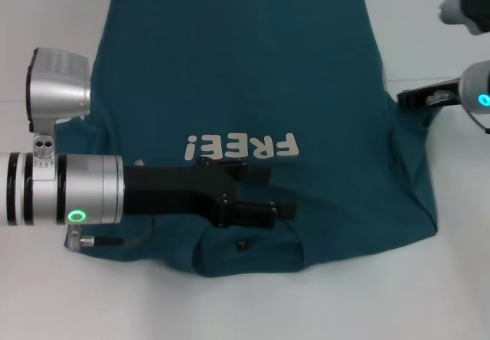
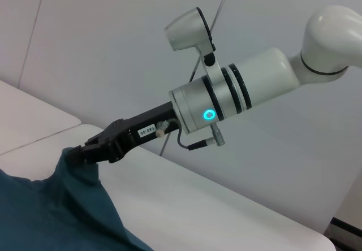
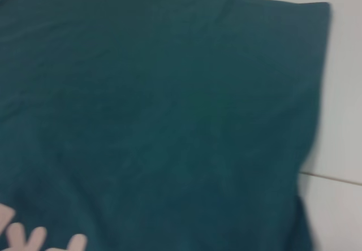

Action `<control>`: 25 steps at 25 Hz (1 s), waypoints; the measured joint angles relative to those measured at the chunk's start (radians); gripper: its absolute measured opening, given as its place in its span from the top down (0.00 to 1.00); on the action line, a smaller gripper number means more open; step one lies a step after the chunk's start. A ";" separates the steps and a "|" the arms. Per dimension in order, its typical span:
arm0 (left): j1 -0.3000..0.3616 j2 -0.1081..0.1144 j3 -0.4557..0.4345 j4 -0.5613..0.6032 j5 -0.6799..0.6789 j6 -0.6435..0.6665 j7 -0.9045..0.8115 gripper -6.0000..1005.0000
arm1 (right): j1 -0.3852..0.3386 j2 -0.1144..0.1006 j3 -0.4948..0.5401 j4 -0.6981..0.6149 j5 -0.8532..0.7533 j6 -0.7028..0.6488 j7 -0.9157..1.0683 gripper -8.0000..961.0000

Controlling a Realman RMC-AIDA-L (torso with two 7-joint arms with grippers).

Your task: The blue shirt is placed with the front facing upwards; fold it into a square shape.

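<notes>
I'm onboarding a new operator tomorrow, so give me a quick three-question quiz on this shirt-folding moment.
1. True or false: the white lettering on the blue shirt reads upside down in the head view.
2. Which end effector grips the shirt's edge at the sleeve? A) left B) right
3. Fill in: the left end effector hovers over the shirt between the lettering and the ____.

Key:
1. True.
2. B. The right end effector is pinched on the cloth edge, seen in the left wrist view; in the head view it sits at the shirt's right side.
3. Neckline, at the edge nearest the robot.
</notes>
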 joint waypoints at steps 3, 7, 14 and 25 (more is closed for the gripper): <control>0.001 0.001 -0.001 0.000 0.000 0.000 0.000 0.13 | 0.012 0.002 -0.020 0.019 0.013 0.000 0.001 0.97; 0.004 0.002 -0.001 0.000 0.000 0.000 0.001 0.13 | 0.023 0.003 -0.056 0.045 0.035 0.005 0.001 0.97; 0.004 0.002 -0.002 0.000 0.000 0.000 0.005 0.13 | 0.039 0.004 -0.110 0.069 0.062 0.006 0.000 0.97; 0.004 0.002 -0.002 0.000 0.000 -0.001 0.009 0.13 | 0.068 0.006 -0.179 0.092 0.087 0.006 -0.001 0.97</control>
